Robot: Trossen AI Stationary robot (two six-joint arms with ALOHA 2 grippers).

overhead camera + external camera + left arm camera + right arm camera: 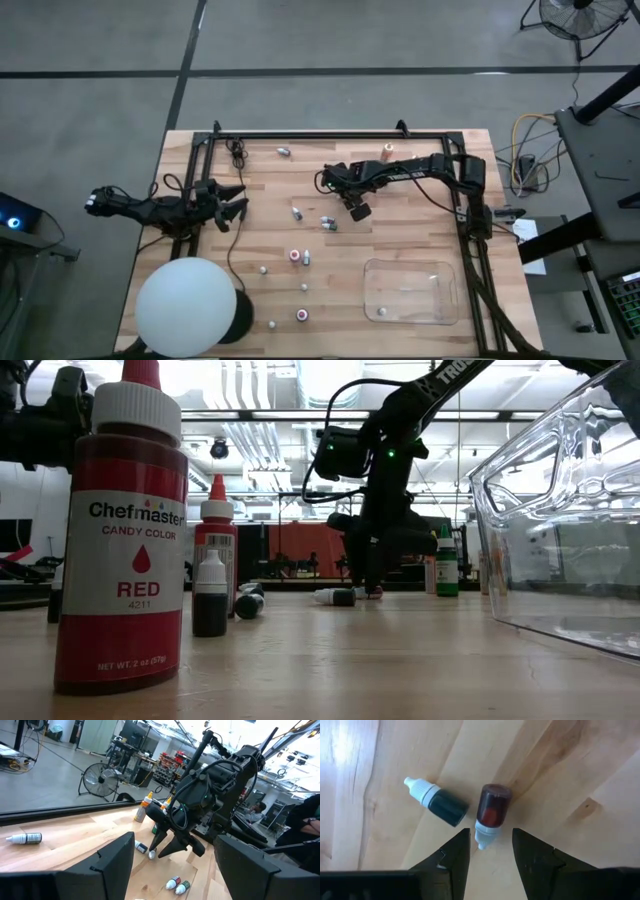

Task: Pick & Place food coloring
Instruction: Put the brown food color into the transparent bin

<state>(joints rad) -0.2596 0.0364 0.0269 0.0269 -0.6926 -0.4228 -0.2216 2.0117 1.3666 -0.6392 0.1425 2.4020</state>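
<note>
Right tool (490,851) is hovering with fingers parted narrowly, gripping nothing, over a red-filled bottle (490,815) lying on the counter (560,775) (white tip between the fingers), dark bottle (437,802) just beside.

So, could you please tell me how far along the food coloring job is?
Done: apparently one small bottle in the clear plastic tray. In hand: the right gripper, open, straddles a lying red-filled white-capped bottle, not yet gripped. Left: the other bottles on the wooden table; the left gripper waits open.
</note>
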